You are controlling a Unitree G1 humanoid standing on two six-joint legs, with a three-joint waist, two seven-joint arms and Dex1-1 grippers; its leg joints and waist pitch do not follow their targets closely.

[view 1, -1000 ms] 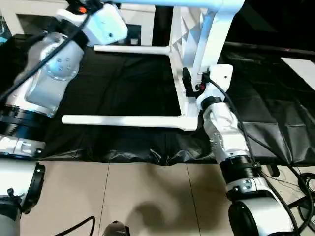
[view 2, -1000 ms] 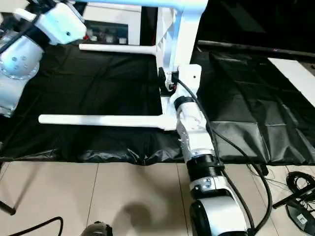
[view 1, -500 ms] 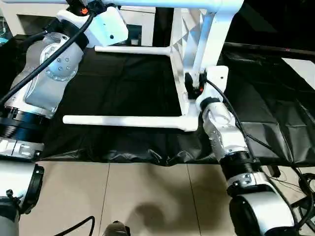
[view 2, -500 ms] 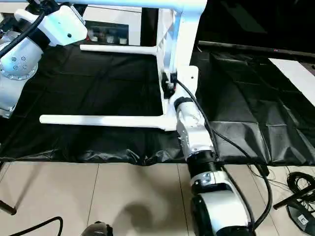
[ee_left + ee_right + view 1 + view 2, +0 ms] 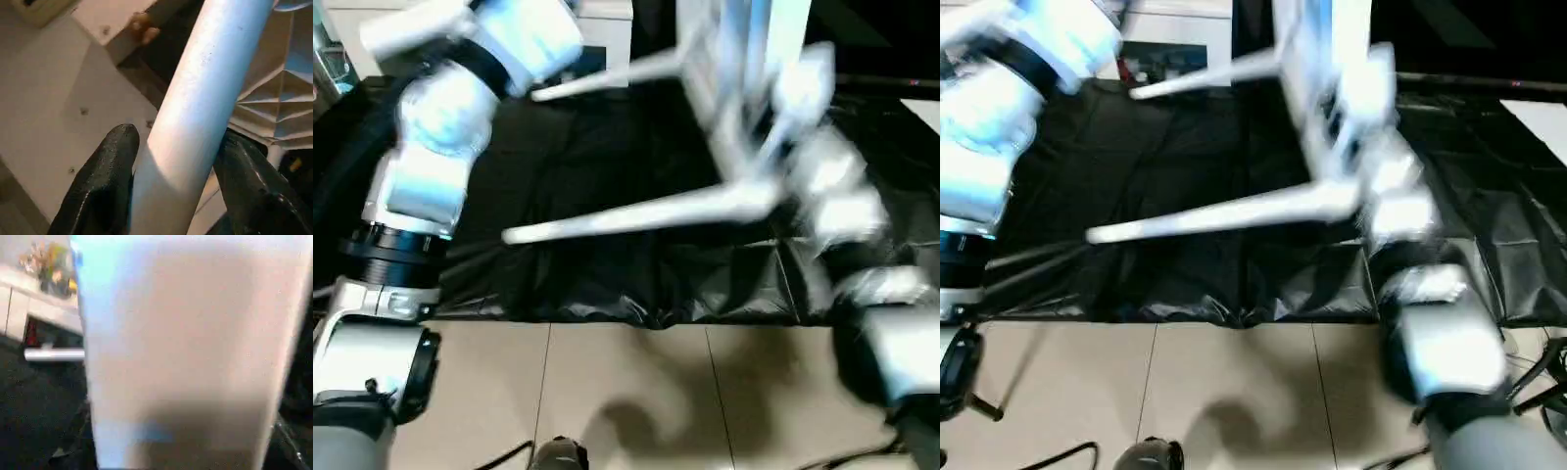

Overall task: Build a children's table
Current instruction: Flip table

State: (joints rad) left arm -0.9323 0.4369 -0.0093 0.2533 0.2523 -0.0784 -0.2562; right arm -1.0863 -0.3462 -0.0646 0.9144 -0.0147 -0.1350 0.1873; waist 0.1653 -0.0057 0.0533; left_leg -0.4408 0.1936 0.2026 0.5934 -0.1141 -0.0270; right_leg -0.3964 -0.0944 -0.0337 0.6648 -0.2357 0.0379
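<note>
The children's table stands on edge over the black sheet, blurred by motion. Its white top [image 5: 744, 59] is upright, and two white legs [image 5: 636, 213] [image 5: 607, 76] point left, sloping down toward their tips. In the left wrist view my left gripper [image 5: 178, 137] is shut on another round white leg [image 5: 205, 98], one black finger [image 5: 105, 186] on each side of it. The ribbed underside of the top [image 5: 279, 98] shows just behind. My right gripper [image 5: 773, 108] is against the top's edge. The right wrist view is pressed close to a white surface [image 5: 186, 357].
A black sheet [image 5: 587, 147] covers the work table under the children's table, ending above beige tiles [image 5: 626, 392] near me. A white cabinet [image 5: 1160, 59] stands at the back. A white board [image 5: 1542, 113] lies at the right, and cables [image 5: 1552, 392] trail on the floor at the lower right.
The table has tipped: its two legs, level before, now slope up toward the right. My right arm has swung up and right with the top, and my left arm has shifted too.
</note>
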